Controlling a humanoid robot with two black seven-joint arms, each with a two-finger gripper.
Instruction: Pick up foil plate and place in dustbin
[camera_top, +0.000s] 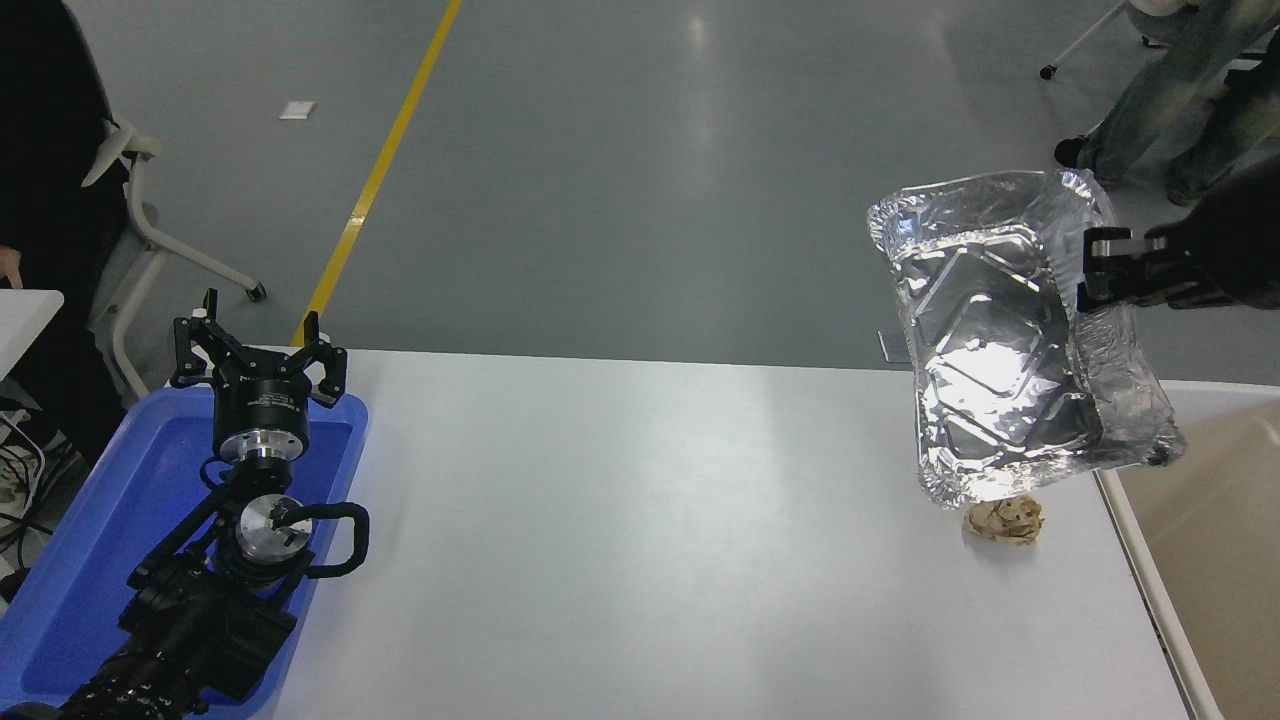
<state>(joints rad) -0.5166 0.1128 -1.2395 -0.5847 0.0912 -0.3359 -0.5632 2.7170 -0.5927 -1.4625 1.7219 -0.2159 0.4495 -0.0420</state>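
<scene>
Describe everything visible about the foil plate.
The foil plate is shiny, crinkled silver aluminium, roughly rectangular, with a raised wrinkled rim and an embossed base. It hangs in the air, tilted so its inside faces the camera, above the table's right end. The right gripper pinches its right rim; nothing else touches it.

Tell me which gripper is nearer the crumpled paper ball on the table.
Right. The right gripper holds the foil plate in the air above the paper ball. The left gripper is parked over the blue tray, far across the table.
</scene>
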